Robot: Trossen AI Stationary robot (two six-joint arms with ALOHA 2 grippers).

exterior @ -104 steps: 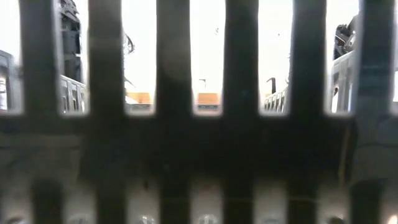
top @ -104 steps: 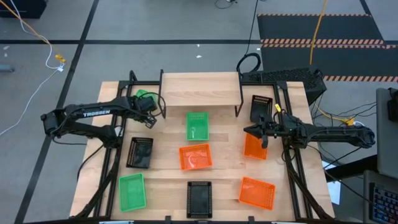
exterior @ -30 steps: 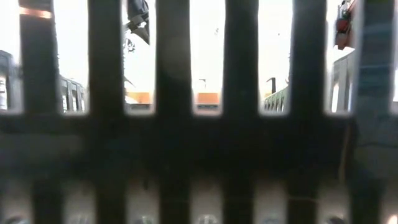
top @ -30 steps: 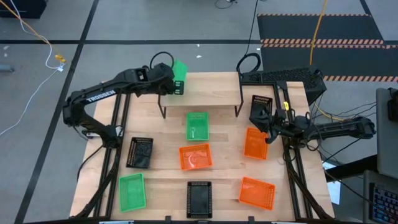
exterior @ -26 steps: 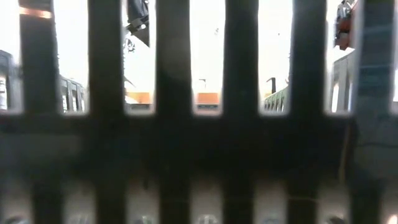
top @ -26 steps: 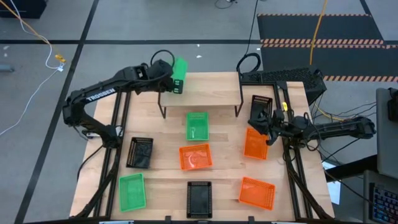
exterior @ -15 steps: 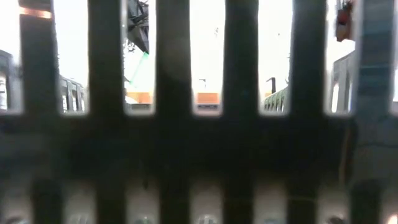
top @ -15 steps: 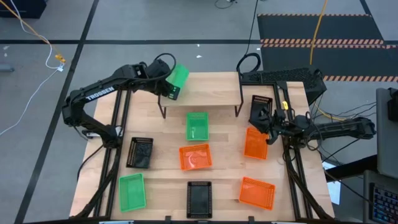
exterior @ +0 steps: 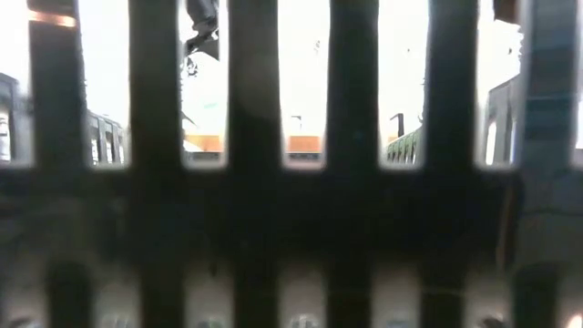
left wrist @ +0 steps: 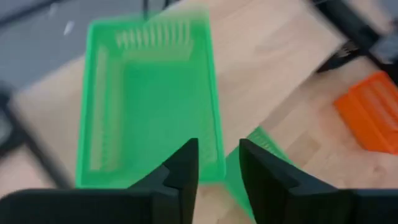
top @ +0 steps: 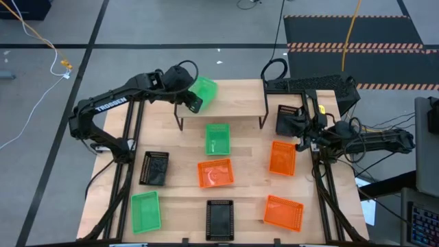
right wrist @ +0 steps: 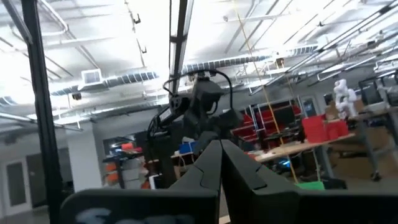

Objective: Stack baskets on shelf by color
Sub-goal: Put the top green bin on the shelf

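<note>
Wood shelf (top: 226, 92): green basket (top: 203, 88) sits tilted on its left end; left gripper (top: 190, 101) just beside it, fingers parted, nothing held; right gripper (top: 299, 136) shut, well right of shelf.

A wooden tabletop (top: 240, 206) stands on a grey floor (top: 137, 27); beyond the tabletop's far right corner lies a black mat edged with orange-and-black hazard stripes (top: 350, 46); a yellow cable (top: 351, 27) crosses that mat; far left of the tabletop, a white cable (top: 27, 116) trails over the floor.
</note>
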